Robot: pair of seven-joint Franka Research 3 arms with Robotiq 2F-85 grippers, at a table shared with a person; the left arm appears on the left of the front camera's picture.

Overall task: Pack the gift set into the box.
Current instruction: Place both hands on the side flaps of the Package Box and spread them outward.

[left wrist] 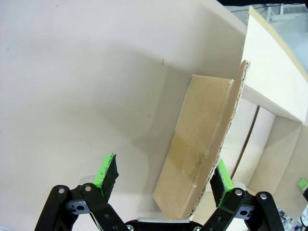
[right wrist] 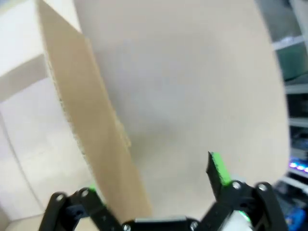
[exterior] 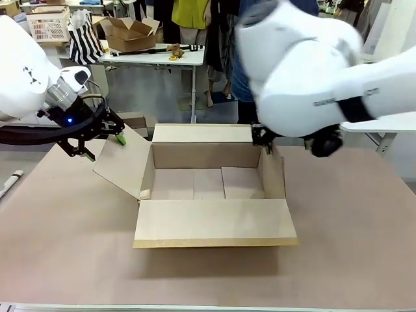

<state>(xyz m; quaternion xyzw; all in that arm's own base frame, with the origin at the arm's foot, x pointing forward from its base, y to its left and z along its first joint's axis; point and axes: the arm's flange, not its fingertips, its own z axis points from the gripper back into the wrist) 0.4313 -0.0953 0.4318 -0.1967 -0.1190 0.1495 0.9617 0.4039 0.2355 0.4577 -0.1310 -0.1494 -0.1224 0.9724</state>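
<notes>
The brown cardboard box (exterior: 214,185) stands open in the middle of the table, with nothing inside it. Its front flap lies flat toward me, its back flap leans away, and its left flap (exterior: 123,162) slants outward. My left gripper (exterior: 104,146) is open and straddles that left flap's outer edge. In the left wrist view the flap (left wrist: 202,144) runs between the fingers, close to the right pad (left wrist: 222,180). My right gripper (exterior: 263,136), mostly hidden behind its arm, is open astride the upright right flap (right wrist: 91,125). The gift set is out of view.
A person stands at the far side, largely hidden by my right arm. A small white object (exterior: 12,179) lies at the table's left edge. A background table (exterior: 156,55) carries a small carton, a striped bag and a pink basket.
</notes>
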